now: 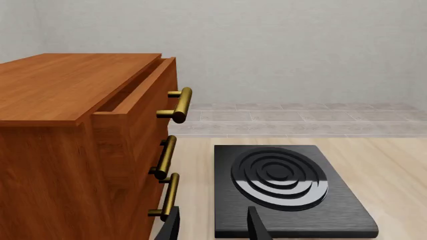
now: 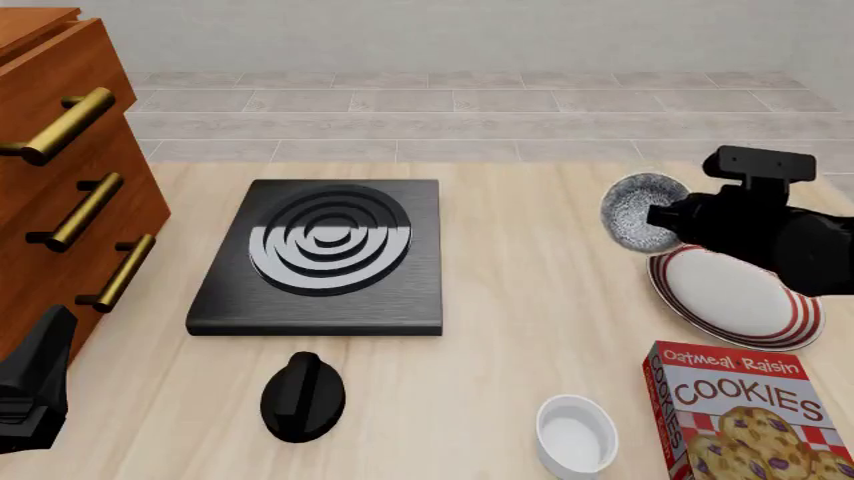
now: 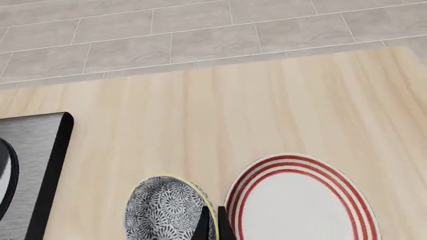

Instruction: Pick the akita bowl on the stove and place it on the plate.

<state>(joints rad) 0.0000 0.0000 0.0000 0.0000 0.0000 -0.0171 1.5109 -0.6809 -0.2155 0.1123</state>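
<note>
Carry step: right gripper point(image 3: 215, 225) clenched on rim of akita bowl point(image 2: 642, 212), held aloft just beside plate point(image 2: 734, 295), stove point(image 2: 324, 256) bare. Left gripper point(image 1: 215, 227) released, idle. Next: shift bowl over plate centre, lower, let go

Stove point(image 2: 320, 260) left of centre, drawer cabinet point(image 2: 60, 150) at its left, knob point(image 2: 303, 397) just near of it; plate point(image 2: 734, 297) at right, akita bowl point(image 2: 641, 212) at its far-left edge; ramekin point(image 2: 577, 432) and cookie box point(image 2: 741, 415) nearest, right.
</note>
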